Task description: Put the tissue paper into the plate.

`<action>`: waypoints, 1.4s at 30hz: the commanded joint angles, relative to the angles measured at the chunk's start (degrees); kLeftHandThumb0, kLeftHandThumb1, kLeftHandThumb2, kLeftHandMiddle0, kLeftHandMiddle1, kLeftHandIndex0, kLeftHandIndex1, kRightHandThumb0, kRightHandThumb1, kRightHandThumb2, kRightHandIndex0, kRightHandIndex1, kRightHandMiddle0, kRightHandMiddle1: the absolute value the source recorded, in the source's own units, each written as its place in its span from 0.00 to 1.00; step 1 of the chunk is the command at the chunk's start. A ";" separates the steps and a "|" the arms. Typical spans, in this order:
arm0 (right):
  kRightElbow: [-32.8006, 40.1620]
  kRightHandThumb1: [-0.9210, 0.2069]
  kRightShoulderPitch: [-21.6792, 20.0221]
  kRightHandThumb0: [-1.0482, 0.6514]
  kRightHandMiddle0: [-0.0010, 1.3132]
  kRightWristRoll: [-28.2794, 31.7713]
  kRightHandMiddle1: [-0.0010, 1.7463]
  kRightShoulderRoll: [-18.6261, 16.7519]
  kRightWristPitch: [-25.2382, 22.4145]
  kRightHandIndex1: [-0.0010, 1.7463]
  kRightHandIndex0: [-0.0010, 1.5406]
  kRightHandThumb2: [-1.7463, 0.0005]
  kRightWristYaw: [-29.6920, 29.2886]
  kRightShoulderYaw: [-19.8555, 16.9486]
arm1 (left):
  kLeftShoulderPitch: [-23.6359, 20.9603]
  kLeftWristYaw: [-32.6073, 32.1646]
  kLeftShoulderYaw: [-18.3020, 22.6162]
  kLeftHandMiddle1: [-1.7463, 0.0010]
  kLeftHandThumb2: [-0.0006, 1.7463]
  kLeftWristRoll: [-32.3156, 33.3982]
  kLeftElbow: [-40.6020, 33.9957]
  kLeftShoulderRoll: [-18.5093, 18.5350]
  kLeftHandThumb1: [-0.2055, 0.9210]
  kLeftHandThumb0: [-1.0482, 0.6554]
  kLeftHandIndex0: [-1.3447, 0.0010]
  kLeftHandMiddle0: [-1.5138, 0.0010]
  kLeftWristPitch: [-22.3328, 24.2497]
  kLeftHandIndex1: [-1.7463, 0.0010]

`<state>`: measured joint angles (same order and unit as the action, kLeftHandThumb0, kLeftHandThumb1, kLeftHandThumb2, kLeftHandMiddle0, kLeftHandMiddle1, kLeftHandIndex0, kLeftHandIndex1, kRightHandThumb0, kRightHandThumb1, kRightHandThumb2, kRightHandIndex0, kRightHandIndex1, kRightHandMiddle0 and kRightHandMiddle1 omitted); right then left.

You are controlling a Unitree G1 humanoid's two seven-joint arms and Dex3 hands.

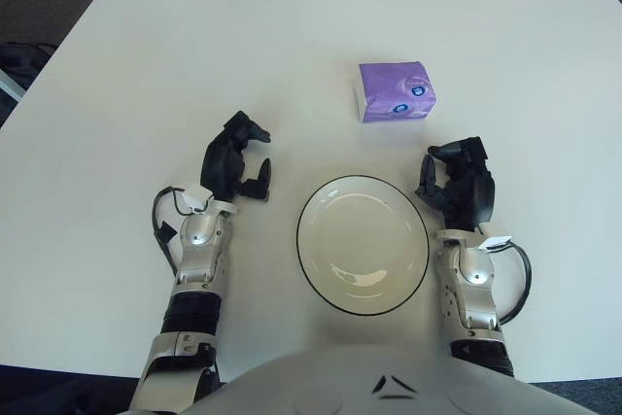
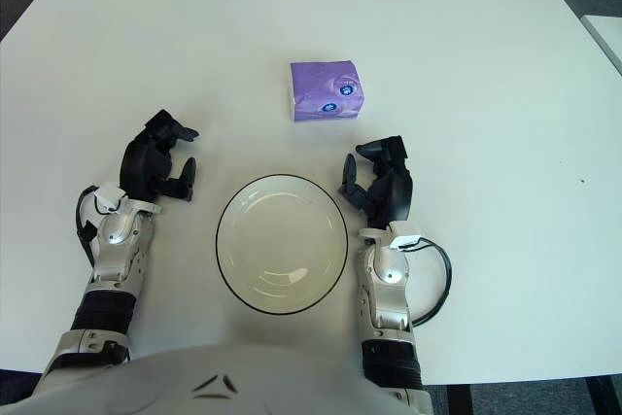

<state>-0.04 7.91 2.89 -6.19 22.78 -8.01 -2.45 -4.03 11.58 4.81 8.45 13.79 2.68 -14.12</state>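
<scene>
2 hands flank a white plate on the white table. Left hand, left of the plate, points forward from its forearm, fingers loosely curled and parted, holding nothing. Right hand, just beside the plate's right rim, likewise extends forward with relaxed, parted fingers, grasping nothing. Farther back, the purple tissue paper pack lies on the table beyond the plate, apart from both hands.
</scene>
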 commanded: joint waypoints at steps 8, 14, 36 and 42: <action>1.89 0.34 -1.88 0.37 0.34 0.45 1.00 7.31 -5.45 0.85 0.43 0.40 3.59 -4.86 | 3.44 -0.01 -0.52 0.00 0.99 -0.05 3.92 -0.75 0.14 0.61 0.49 0.42 2.12 0.03; 3.98 0.33 -4.54 0.37 0.33 1.26 1.00 13.38 -9.64 0.84 0.43 0.40 7.70 -7.07 | 3.43 -0.19 -0.47 0.00 0.99 0.02 3.91 -0.87 0.12 0.61 0.47 0.42 2.05 0.04; 4.37 0.06 -18.34 0.13 0.00 -13.68 0.64 39.22 -5.43 0.61 0.01 0.53 23.91 -4.56 | 3.13 -0.82 -0.44 0.00 0.99 -0.18 4.13 -1.52 0.13 0.61 0.47 0.43 2.03 0.03; 1.69 0.04 -20.99 0.09 0.00 -16.75 0.51 42.21 -2.65 0.42 0.00 0.61 24.75 -3.17 | 3.28 -1.35 -0.41 0.00 0.99 -0.38 3.69 -1.59 0.13 0.61 0.48 0.43 2.48 0.02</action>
<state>2.81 -12.72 -12.38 34.17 17.99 16.01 -6.32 -4.36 11.25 5.01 8.43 13.87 2.39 -14.49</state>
